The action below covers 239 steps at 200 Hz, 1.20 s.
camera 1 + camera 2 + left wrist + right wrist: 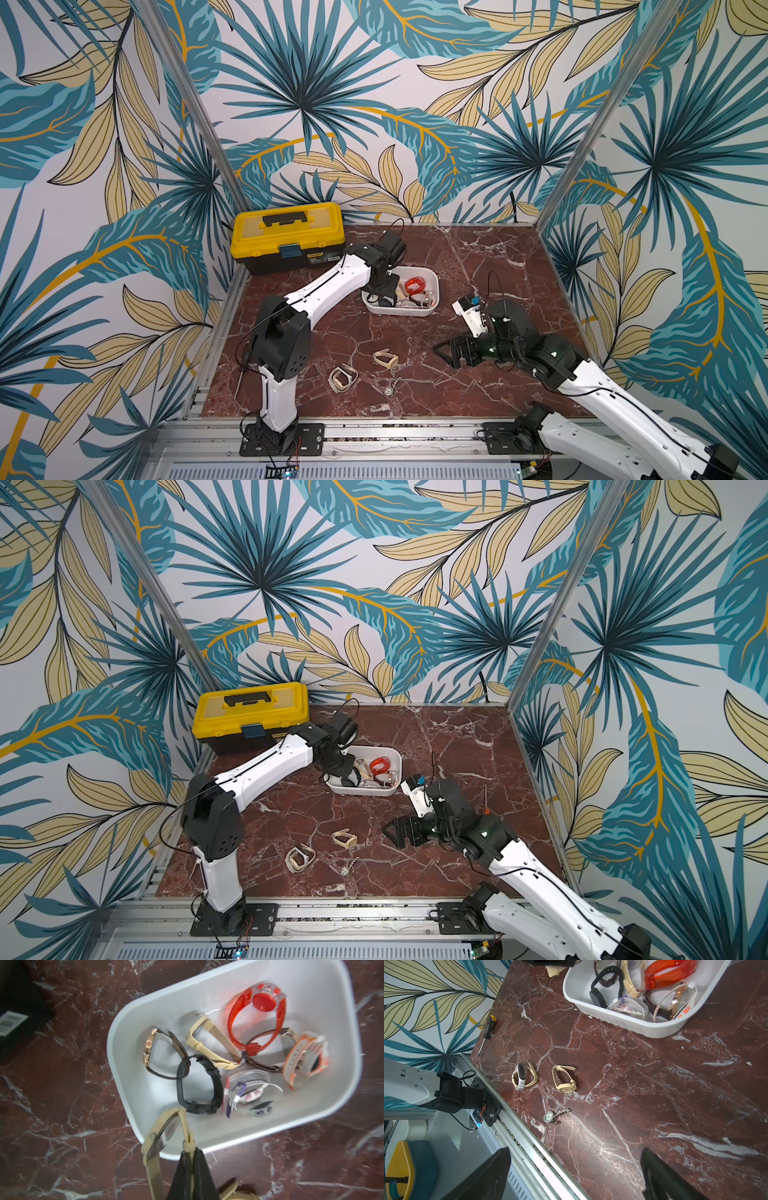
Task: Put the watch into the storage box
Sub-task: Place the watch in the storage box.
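While left claw [192,1157] pinches beige watch [152,1136] over storage box [249,1138] rim, right claw [576,1150] wide, high over marble [654,1084].

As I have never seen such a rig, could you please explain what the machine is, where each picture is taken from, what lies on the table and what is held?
These are two robot arms, a left arm and a right arm, each ending in a two-fingered gripper. Two wide pictures come from two overhead cameras; two close ones from cameras on the wrists. On the marble table stand a yellow toolbox and a white tub of watches. A cream watch, a white band watch, a chain watch and a screwdriver lie loose. The left gripper is shut on a beige watch over the tub's rim. The right gripper is open, empty.
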### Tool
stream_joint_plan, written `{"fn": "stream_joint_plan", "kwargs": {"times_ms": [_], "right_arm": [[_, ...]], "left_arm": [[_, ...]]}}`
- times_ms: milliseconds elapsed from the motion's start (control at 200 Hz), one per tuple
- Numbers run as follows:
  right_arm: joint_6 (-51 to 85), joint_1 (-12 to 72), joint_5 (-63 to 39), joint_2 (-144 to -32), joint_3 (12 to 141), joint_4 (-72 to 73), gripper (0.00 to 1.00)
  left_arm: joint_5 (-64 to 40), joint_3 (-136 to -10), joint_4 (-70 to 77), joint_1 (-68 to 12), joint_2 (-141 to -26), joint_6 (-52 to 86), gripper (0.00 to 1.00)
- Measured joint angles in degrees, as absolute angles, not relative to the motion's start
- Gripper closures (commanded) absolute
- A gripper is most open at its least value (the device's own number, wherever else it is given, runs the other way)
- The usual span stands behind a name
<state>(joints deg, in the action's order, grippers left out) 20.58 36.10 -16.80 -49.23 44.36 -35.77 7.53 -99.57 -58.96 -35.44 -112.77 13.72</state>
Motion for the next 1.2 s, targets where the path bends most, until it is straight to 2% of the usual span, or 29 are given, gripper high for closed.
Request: {"fn": "stream_joint_plan", "kwargs": {"times_ms": [230, 506, 906, 1197], "right_arm": [[20.5, 36.1, -16.8, -50.5, 44.3, -35.3, 0.00], [20.6, 36.1, -16.8, -51.1, 43.5, -34.2, 0.00], [20.6, 36.1, -16.7, -50.5, 42.6, -34.2, 0.00], [20.6, 36.1, -16.5, -50.3, 42.5, -34.2, 0.00]], "left_arm": [[14.2, -109.7, -61.6, -35.4, -123.4, 7.1, 1.00], [17.9, -116.3, -60.5, -35.4, -127.7, 3.0, 1.00], [19.8, -116.1, -55.3, -36.2, -130.3, -0.3, 1.00], [20.9, -110.0, -49.1, -36.6, -130.3, -1.6, 1.00]]}}
